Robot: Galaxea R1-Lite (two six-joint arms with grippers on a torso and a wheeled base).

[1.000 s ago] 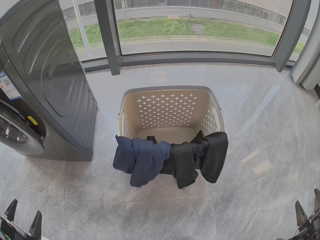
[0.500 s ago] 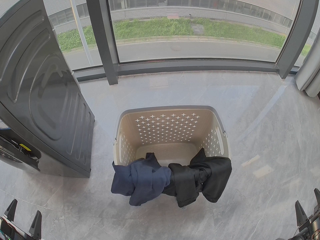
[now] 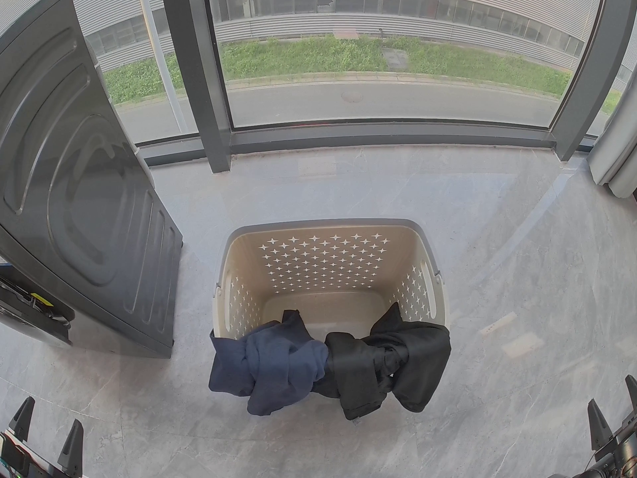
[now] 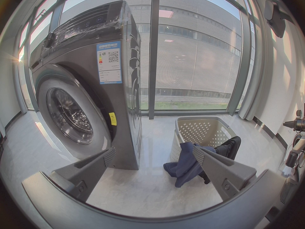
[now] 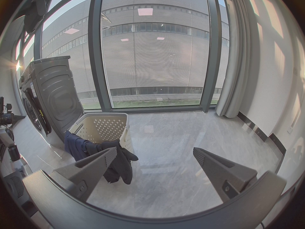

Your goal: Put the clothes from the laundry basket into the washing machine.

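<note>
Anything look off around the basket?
Yes: the navy garment and black garment are slung over the near rim of the laundry basket, hanging down its outside rather than lying inside. Nothing looks spilled or damaged.

The basket [image 3: 325,260] is cream with a grey rim and rows of small star-shaped holes. The blue garment [image 3: 269,366] is plain navy, the black garment [image 3: 391,363] plain too. The washing machine [image 3: 79,200] is dark grey, the floor [image 3: 517,247] pale grey with faint veins.
</note>
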